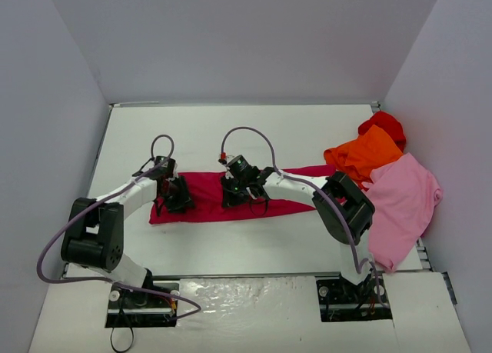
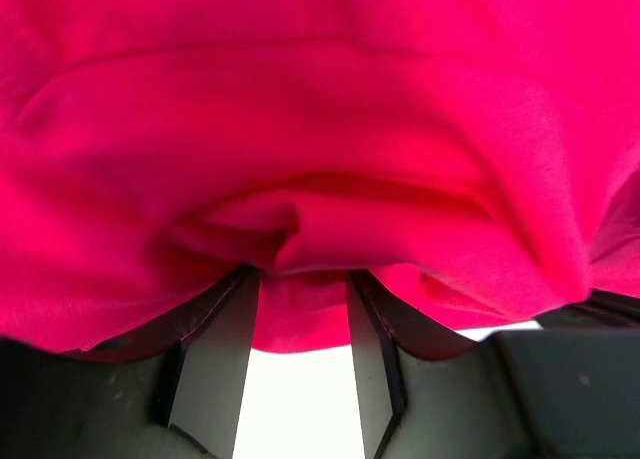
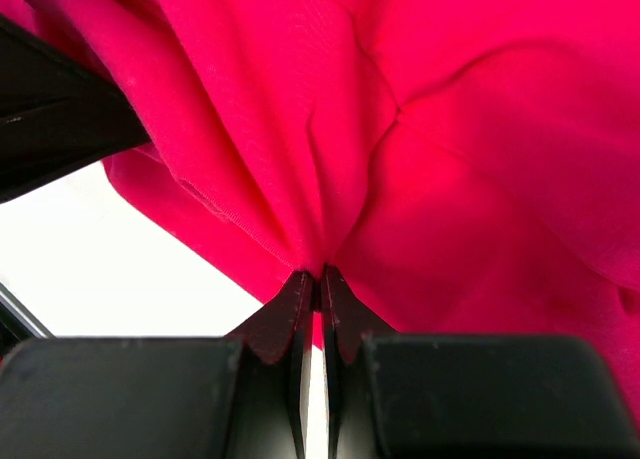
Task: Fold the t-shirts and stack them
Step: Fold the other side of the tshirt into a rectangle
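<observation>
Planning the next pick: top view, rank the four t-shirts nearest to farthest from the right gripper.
1. Crimson t-shirt, centre, held by the right gripper.
2. Orange t-shirt, right.
3. Light pink t-shirt and red t-shirt, far right: too close to call.

Robotics laboratory test cell. A white desk (image 1: 231, 134) was enclosed on three sides by plain pale walls (image 1: 246, 38); a left arm (image 1: 127, 195) and a right arm (image 1: 342, 207) were bolted at its near edge, trailing loose cables (image 1: 246, 128).
</observation>
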Robot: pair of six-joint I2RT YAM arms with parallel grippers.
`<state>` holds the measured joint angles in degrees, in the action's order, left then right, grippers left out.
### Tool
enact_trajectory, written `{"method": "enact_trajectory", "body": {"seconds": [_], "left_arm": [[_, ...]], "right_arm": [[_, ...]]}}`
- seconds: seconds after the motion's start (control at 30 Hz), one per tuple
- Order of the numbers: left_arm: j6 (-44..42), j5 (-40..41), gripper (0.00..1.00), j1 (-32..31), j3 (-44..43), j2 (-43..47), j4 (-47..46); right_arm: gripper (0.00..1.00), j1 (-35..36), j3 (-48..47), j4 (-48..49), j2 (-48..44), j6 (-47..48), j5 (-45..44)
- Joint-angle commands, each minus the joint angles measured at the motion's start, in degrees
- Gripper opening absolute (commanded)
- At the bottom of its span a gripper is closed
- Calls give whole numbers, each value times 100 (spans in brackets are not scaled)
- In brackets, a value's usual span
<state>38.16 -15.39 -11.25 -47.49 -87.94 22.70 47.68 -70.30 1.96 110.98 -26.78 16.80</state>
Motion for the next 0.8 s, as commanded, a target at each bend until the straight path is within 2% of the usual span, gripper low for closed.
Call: {"method": "enact_trajectory", "body": {"seconds": [0.0,0.4,0.6,0.77], "left_arm": [[44,-101,37,-61,-149,-237,-493],[-179,-21,37,-80,-708,-83,434],[-362,540,38,-88,-983,295,1213],[-301,802,38,-80,-889,470,1357]], "right_arm": [[0,35,-194,120,-29,-2,-27],[0,33,-232,118,31,6,25],[0,40,-221,127,29,15,50],[0,40,-96,132,-113,1,-15]]}}
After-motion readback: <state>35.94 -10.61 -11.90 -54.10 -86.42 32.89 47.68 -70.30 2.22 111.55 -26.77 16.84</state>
